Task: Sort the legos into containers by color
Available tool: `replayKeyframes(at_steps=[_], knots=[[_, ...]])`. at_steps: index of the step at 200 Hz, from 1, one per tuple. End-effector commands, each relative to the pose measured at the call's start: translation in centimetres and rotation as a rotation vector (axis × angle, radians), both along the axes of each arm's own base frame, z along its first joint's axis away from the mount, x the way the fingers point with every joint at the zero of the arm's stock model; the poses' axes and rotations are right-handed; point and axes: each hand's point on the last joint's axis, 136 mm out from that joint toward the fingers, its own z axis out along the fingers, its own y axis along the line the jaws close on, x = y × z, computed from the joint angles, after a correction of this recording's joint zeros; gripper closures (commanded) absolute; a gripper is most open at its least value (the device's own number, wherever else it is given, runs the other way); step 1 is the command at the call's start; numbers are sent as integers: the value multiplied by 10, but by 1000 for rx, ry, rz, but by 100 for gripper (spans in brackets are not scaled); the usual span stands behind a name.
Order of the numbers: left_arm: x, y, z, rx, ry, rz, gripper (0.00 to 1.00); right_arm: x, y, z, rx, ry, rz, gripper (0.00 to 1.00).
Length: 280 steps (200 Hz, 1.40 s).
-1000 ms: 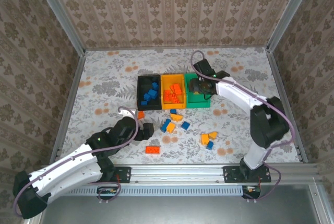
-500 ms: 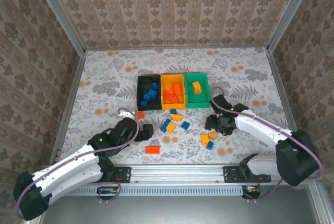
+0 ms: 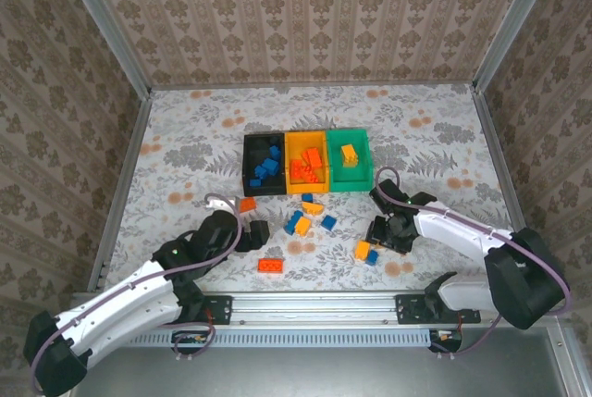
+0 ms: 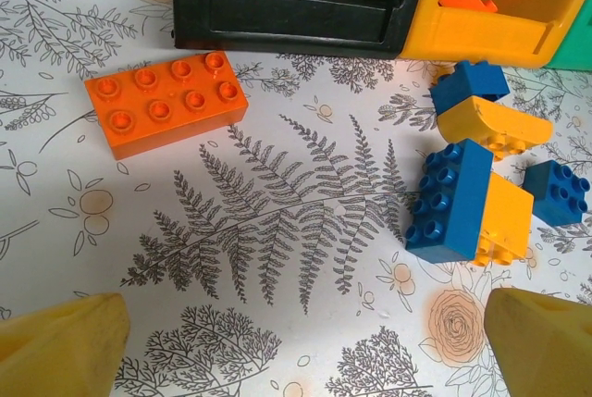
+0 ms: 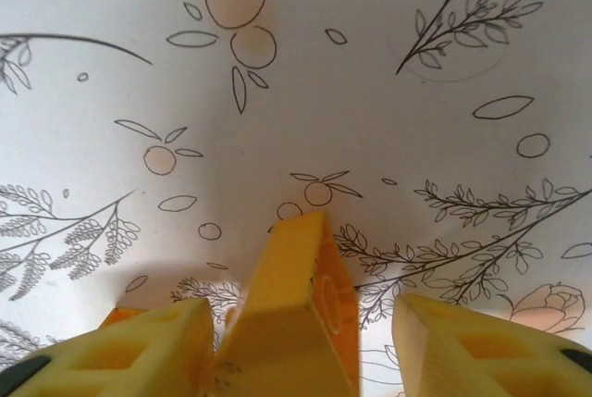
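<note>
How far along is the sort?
Done: blue bricks in black bin, red-orange bricks in orange bin, one yellow brick in green bin. In hand: right gripper straddles a loose yellow brick, not clamped. To do: about nine other bricks; left gripper open, empty.

The table top (image 3: 185, 138) is white, printed with grey ferns and small orange flowers. The back wall (image 3: 305, 18), the left wall (image 3: 46, 92) and the right wall (image 3: 555, 92) carry beige damask wallpaper. A metal post (image 3: 102, 22) rises at each far corner, and a metal rail (image 3: 314, 304) runs along the near edge. The light is soft and even.
</note>
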Motion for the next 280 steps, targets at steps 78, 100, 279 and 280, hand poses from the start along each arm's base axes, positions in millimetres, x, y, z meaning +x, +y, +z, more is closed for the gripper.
replayKeyframes(at_steps=[78,100,279,280], knots=[[0,2,2,-19,8,3,0,59,24,88,17,-220,162,77],[0,1,3,-23,8,4,0,97,44,125,27,-334,216,77],[-15,-7,3,11,92,-97,0,204,76,133,-99,-525,244,33],[-16,-7,3,15,95,-101,0,202,76,133,-98,-525,244,33]])
